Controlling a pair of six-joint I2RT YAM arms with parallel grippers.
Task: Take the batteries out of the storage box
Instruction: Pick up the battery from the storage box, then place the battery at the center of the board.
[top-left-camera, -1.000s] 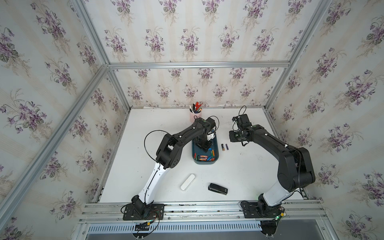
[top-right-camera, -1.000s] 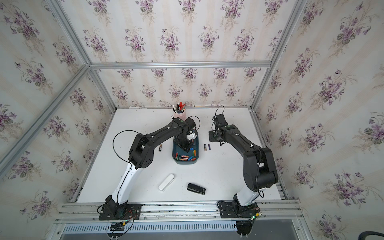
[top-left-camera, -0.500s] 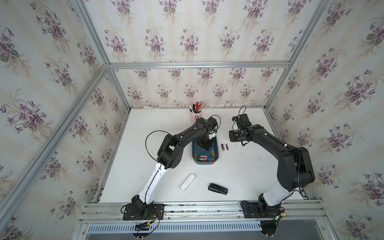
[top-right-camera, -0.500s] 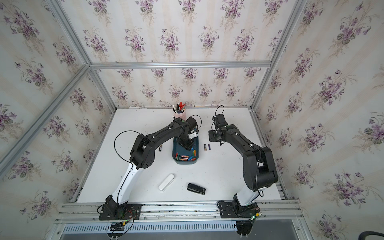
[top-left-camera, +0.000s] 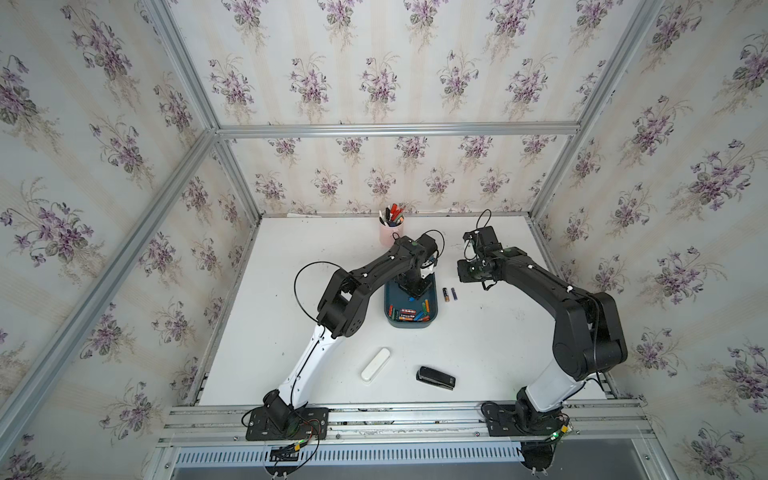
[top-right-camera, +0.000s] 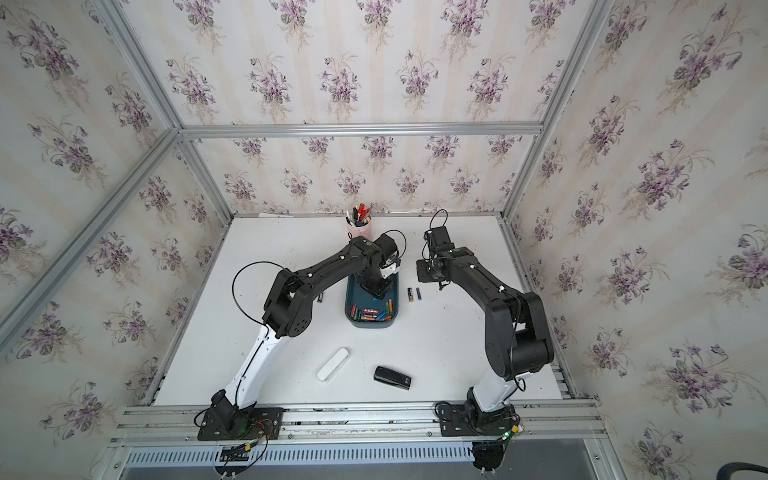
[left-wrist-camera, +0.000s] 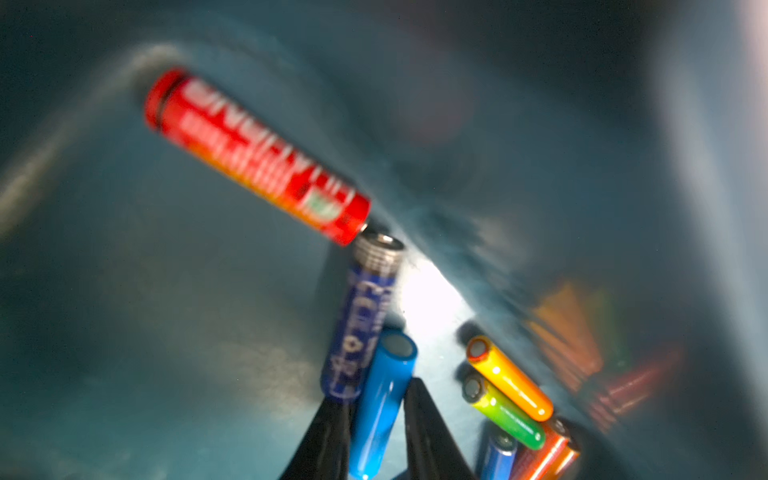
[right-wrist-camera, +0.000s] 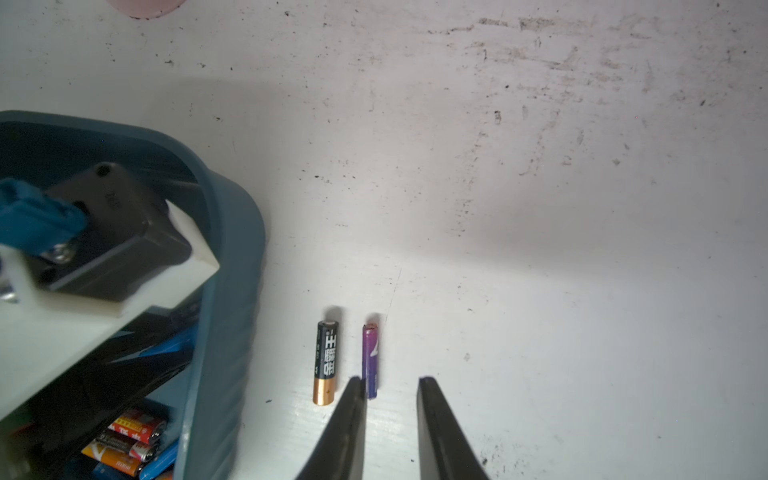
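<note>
Blue battery between left gripper's closing fingers inside teal box | ahead of its tips: red battery, navy battery, orange battery, green battery | three out on table: purple battery just beside the empty, parted right gripper, black-gold battery past it, another left of the box | one box

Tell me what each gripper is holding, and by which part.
The left gripper holds nothing yet; it is closing on the light blue battery across its sides, on the half nearer the wrist, inside the storage box. The right gripper holds nothing.
</note>
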